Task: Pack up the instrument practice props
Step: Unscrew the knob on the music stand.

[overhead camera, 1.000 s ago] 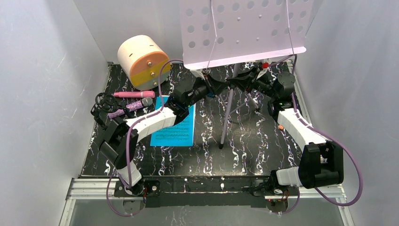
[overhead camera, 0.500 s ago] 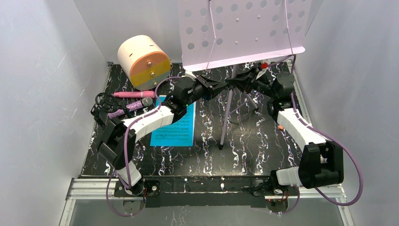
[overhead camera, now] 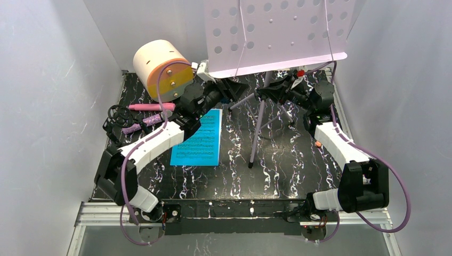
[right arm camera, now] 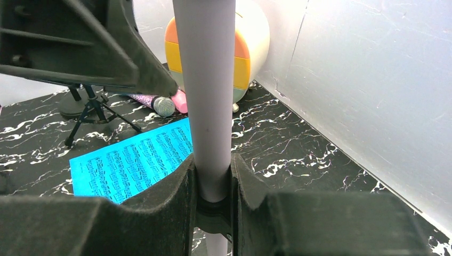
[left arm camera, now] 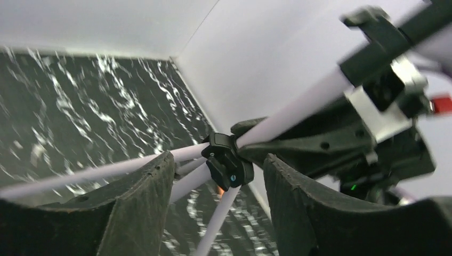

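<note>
At back centre: lilac perforated music rack (overhead camera: 277,32), top cut off
Right gripper (right arm camera: 212,184): pinching smooth round rack pole (right arm camera: 205,96)
Left gripper (left arm camera: 218,162): open, short of black tripod hub (left arm camera: 230,165), blurred
Blue sheet-music page (overhead camera: 200,141): corner under left arm (overhead camera: 154,144)
Thin black mic tripods (overhead camera: 118,120): tangled, hard to separate

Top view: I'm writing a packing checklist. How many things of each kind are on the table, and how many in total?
Mics: 2 (pink mic, purple mic)
Rack: 1
Blue sheet: 1
Black tripods: at least 1; the cluster is too tangled to count
Box: 1
Total: at least 6
</note>
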Controlling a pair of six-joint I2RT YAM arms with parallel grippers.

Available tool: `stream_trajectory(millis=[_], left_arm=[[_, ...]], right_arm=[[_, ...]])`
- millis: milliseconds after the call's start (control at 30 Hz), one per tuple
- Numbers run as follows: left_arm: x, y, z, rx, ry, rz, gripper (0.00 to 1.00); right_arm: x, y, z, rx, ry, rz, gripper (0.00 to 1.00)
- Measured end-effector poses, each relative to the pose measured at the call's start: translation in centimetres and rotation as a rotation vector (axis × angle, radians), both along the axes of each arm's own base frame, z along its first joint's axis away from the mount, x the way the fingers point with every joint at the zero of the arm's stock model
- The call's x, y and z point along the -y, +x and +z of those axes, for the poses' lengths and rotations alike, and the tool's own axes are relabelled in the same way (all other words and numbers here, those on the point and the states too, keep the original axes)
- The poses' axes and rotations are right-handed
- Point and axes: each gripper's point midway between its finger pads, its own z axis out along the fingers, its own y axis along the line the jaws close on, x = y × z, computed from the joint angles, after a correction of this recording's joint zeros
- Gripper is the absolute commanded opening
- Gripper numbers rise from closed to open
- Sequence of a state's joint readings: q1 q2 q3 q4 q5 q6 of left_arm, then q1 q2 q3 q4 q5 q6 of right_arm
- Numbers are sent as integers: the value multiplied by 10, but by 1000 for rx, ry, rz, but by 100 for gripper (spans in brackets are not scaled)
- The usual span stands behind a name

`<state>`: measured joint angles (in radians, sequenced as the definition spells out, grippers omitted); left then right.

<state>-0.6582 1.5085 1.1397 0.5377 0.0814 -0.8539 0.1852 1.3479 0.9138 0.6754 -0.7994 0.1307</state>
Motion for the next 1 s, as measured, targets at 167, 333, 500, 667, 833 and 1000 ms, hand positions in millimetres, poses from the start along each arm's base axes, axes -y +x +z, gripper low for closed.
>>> stream_trajectory(millis=[167,333,500,667,833,1000], left_arm=[[-6,-17,7,381,246,-74,66],[0,-26,-19,654,463,-181,69],[9,-29,-36,950,644,-270,68],[16,-29,-39,1232,804,-283,67],[27,-29,-42,1439,925,-271,61],[42,-29,-52,1544,988,-288,54]], right_arm=[[0,0,0,0,0,0,1],[0,0,0,0,0,0,1],[0,0,0,0,0,1,1],[0,0,0,0,0,1,1],[0,0,0,0,0,1,1],[0,0,0,-1,0,1,1]])
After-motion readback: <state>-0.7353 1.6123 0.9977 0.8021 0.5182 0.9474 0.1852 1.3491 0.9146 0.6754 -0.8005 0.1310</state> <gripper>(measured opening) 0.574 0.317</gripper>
